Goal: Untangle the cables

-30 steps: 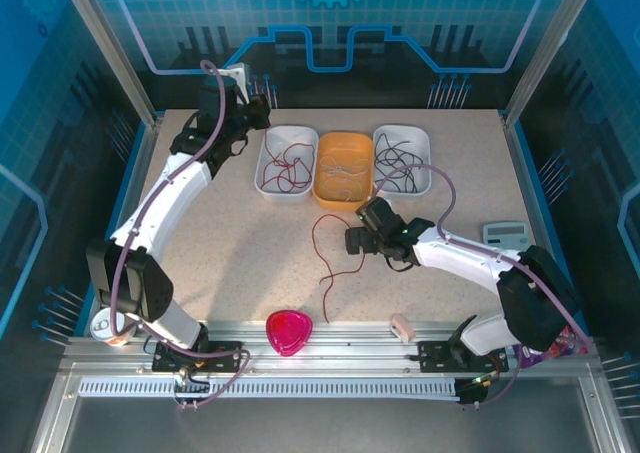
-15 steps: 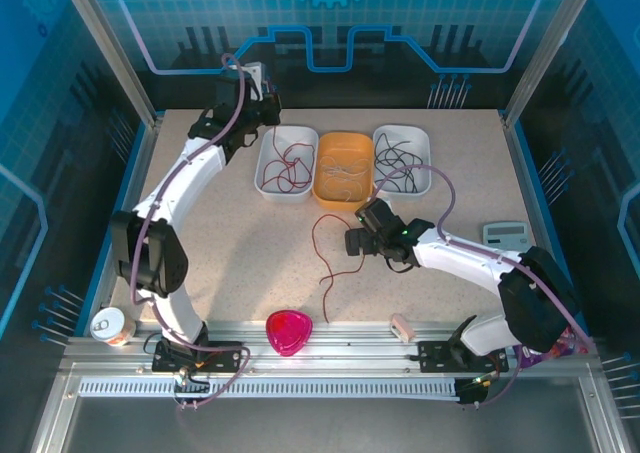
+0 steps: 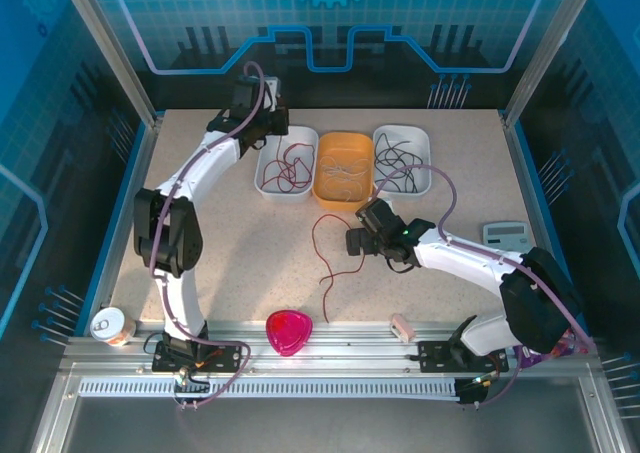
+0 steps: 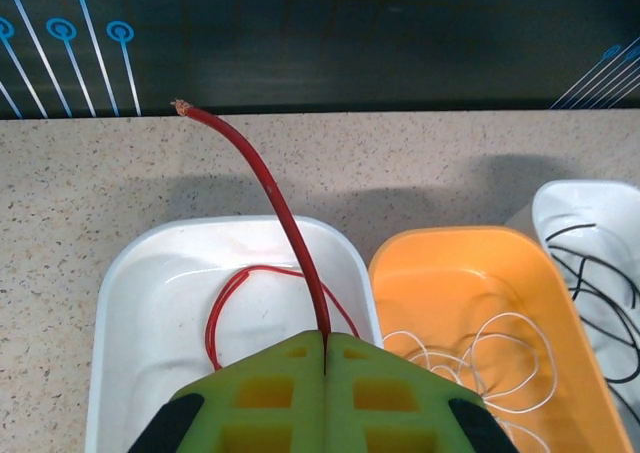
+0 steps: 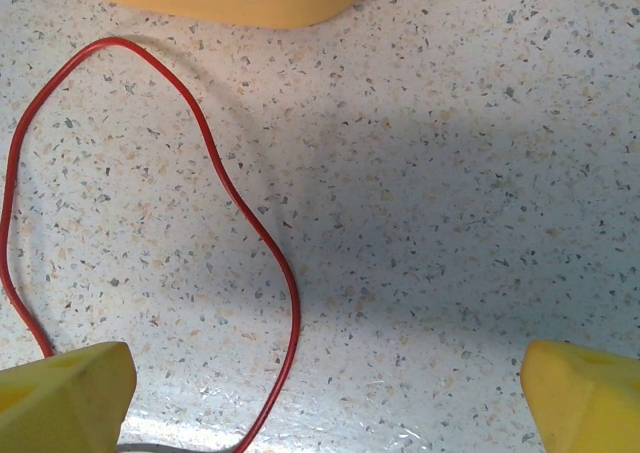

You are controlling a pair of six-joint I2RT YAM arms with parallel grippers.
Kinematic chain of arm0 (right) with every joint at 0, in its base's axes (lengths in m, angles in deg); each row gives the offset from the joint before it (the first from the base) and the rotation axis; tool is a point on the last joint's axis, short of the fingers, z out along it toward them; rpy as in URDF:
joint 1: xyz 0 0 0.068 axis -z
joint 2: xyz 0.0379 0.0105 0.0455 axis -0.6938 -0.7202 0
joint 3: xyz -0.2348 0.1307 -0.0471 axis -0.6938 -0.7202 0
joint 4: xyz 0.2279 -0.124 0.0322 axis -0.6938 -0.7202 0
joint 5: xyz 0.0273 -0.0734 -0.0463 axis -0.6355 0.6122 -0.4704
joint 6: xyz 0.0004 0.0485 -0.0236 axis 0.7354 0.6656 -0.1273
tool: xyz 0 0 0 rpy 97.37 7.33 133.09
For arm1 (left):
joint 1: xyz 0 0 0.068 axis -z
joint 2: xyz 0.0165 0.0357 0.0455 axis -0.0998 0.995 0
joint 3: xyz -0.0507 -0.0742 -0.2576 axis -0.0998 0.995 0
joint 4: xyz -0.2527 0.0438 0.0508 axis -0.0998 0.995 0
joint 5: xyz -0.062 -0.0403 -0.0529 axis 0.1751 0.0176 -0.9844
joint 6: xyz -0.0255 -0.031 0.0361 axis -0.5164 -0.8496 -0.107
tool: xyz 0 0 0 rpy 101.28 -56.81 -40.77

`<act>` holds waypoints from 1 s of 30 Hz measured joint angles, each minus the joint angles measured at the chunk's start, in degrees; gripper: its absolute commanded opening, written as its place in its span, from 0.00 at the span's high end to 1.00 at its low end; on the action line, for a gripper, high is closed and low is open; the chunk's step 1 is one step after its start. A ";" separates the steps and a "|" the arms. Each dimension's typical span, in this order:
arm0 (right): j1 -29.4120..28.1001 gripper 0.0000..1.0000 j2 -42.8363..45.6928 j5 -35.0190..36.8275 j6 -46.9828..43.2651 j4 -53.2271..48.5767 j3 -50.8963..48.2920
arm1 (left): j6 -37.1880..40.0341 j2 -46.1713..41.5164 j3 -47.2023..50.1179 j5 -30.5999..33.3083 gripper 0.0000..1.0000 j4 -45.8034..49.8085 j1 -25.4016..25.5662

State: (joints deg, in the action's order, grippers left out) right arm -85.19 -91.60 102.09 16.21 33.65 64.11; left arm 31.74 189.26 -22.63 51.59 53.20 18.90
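The red cable (image 4: 275,188) vanishes into the seam of the left end effector (image 4: 325,348), whose pressed-together pads (image 4: 270,393) run off the bottom edge. Behind those pads the near half of the white tray (image 4: 150,273) is hidden, along with where its red loop (image 4: 225,303) leads. To their right, the orange tray (image 4: 440,263) is cut by the bottom edge and the second white tray (image 4: 590,208) by the right edge. Both fingertips of the right end effector (image 5: 325,383) are clipped at the bottom corners; between them, the loose red cable (image 5: 240,208) passes behind one fingertip and off the bottom edge.
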 measured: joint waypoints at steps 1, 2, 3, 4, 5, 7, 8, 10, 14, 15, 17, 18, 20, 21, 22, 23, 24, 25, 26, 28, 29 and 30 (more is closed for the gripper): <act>0.00 0.00 0.00 0.02 0.04 0.00 0.00 | 0.28 0.44 -0.11 -0.02 1.00 0.13 0.00; 0.00 0.00 0.00 0.00 0.13 0.00 0.00 | 0.57 0.87 -0.22 -0.02 1.00 0.24 0.00; 0.00 0.00 0.00 0.02 0.22 0.00 0.00 | 0.83 1.31 -0.24 -0.02 1.00 0.44 0.00; 0.00 0.00 0.00 0.02 0.26 0.00 -0.02 | 1.09 1.64 -0.24 -0.07 1.00 0.61 0.00; 0.00 0.00 0.00 0.02 0.37 0.00 -0.02 | 1.49 2.05 -0.24 -0.24 1.00 0.87 0.00; 0.00 0.00 0.00 0.02 0.42 0.00 -0.02 | 1.60 2.80 -0.35 -0.44 1.00 1.33 0.00; 0.00 0.00 0.00 0.02 0.44 0.00 -0.02 | 1.64 3.28 -0.52 -0.44 1.00 1.57 0.00; -0.07 0.00 0.00 0.09 0.44 0.00 -0.02 | 1.66 4.39 -1.16 -0.44 1.00 1.75 0.00; -0.28 0.00 0.09 0.17 0.44 0.00 -0.04 | 1.68 6.84 -2.45 -0.44 1.00 2.40 0.00; -0.37 0.00 0.20 0.17 0.46 0.00 -0.07 | 1.68 7.32 -2.75 -0.44 1.00 2.84 0.00; -0.46 0.00 0.57 0.17 0.46 0.02 -0.13 | 1.68 8.00 -2.93 -0.44 1.00 3.23 0.00; -0.46 0.00 0.79 0.17 0.46 0.02 -0.15 | 1.68 8.24 -2.99 -0.44 1.00 3.45 0.00; -0.48 0.00 1.14 0.17 0.57 0.04 -0.17 | 1.68 8.66 -3.02 -0.44 1.00 3.72 0.00; -0.48 0.00 1.18 0.17 0.63 0.04 -0.17 | 1.68 8.85 -3.04 -0.44 1.00 3.82 0.00; -0.48 0.00 1.18 0.17 0.63 0.04 -0.17 | 1.68 9.01 -3.08 -0.44 1.00 3.98 0.00; -0.48 0.00 1.18 0.17 0.63 0.04 -0.20 | 1.68 9.14 -3.08 -0.44 0.99 4.17 0.00; -0.48 0.00 1.18 0.17 0.63 0.04 -0.20 | 1.66 9.18 -3.08 -0.44 0.99 4.39 0.00; -0.48 0.00 1.18 0.17 0.63 0.07 -0.20 | 1.66 9.22 -3.10 -0.44 0.99 4.59 0.00; -0.48 0.00 1.18 0.17 0.63 0.04 -0.20 | 1.66 9.22 -3.10 -0.46 0.99 4.68 0.00; -0.48 0.00 1.18 0.17 0.63 0.07 -0.20 | 1.66 9.22 -3.13 -0.48 0.98 4.76 0.00; -0.48 0.00 1.18 0.17 0.66 0.07 -0.20 | 1.66 9.22 -3.13 -0.50 0.98 4.76 0.00; -0.48 0.00 1.18 0.17 0.63 0.07 -0.20 | 1.66 9.22 -3.13 -0.52 0.98 4.81 0.00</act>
State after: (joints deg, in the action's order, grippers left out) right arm -85.67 -90.42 102.26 16.84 33.71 63.91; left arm 33.40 198.48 -25.75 51.07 58.01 18.90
